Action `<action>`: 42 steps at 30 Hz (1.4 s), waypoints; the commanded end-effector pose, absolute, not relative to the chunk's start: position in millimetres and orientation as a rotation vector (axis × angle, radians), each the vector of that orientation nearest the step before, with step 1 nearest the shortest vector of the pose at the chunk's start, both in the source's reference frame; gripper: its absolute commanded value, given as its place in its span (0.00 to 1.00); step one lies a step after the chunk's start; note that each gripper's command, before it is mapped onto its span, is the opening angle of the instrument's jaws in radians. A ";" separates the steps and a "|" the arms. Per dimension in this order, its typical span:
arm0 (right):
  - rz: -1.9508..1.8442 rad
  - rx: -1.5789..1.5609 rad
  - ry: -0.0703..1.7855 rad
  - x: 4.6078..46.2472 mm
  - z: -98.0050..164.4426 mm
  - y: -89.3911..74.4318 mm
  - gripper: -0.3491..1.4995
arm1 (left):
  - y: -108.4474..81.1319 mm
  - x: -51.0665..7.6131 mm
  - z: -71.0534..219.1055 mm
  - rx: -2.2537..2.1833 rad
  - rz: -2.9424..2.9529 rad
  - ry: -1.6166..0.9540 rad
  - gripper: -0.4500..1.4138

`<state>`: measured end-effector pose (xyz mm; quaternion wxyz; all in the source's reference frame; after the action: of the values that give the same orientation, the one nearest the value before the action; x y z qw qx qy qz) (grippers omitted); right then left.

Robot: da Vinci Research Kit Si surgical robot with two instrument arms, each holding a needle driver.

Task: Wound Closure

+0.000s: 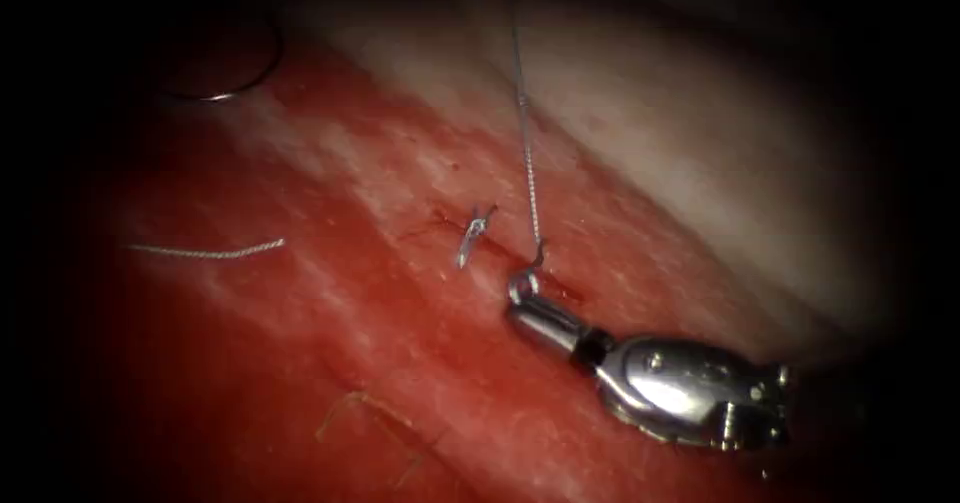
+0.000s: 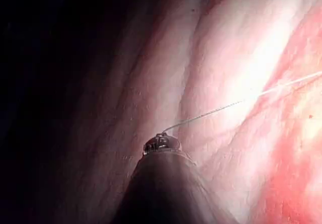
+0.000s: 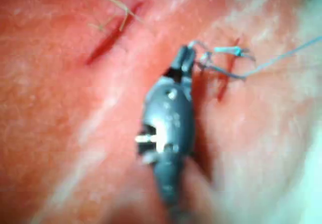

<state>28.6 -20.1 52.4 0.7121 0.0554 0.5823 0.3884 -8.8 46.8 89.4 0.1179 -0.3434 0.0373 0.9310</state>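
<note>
The tissue (image 1: 330,363) filled the field, red and wet over its near part, pale along its far edge. The cut (image 1: 450,228) ran slantwise across its middle, darkened with red fluid.

The right claw (image 1: 522,285) came in from the picture's right, its tip down at the right end of the cut. Its jaws appeared closed at the tip, next to the foot of the thread (image 1: 527,163); whether they actually gripped the thread could not be told.

The left claw (image 2: 162,142) was seen in the left wrist view, off the cut over pale tissue. The thread ran straight from its tip, so it appeared to hold the strand; how its jaws stood could not be made out.

The thread rose taut from the cut's right end toward the far edge.

The needle (image 1: 235,88) lay free on the tissue, far to the left of the cut, held by neither claw.

A cut end of thread (image 1: 205,252) lay loose at left. A knot (image 1: 472,235) with short tails sat on the cut.
</note>
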 end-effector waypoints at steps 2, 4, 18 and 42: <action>0.686 0.102 1.334 29.1 54.2 -19.9 0.00 | 47.3 -9.4 90.4 -1.002 2.723 0.120 0.00; 0.556 0.031 1.356 28.9 54.8 -19.6 0.00 | 47.2 -9.6 90.7 -1.003 2.724 0.123 0.00; 0.062 -0.017 1.459 28.9 54.8 -20.7 0.00 | 50.1 -9.9 92.6 -1.006 2.704 0.145 0.00; 0.073 -0.033 1.464 28.4 53.7 -21.3 0.00 | 54.1 -10.3 94.5 -1.005 2.671 0.181 0.00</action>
<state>27.8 -20.8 53.3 0.7428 -0.0177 0.6684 0.0339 -10.0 54.1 94.5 0.1420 -0.3470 0.0642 0.9248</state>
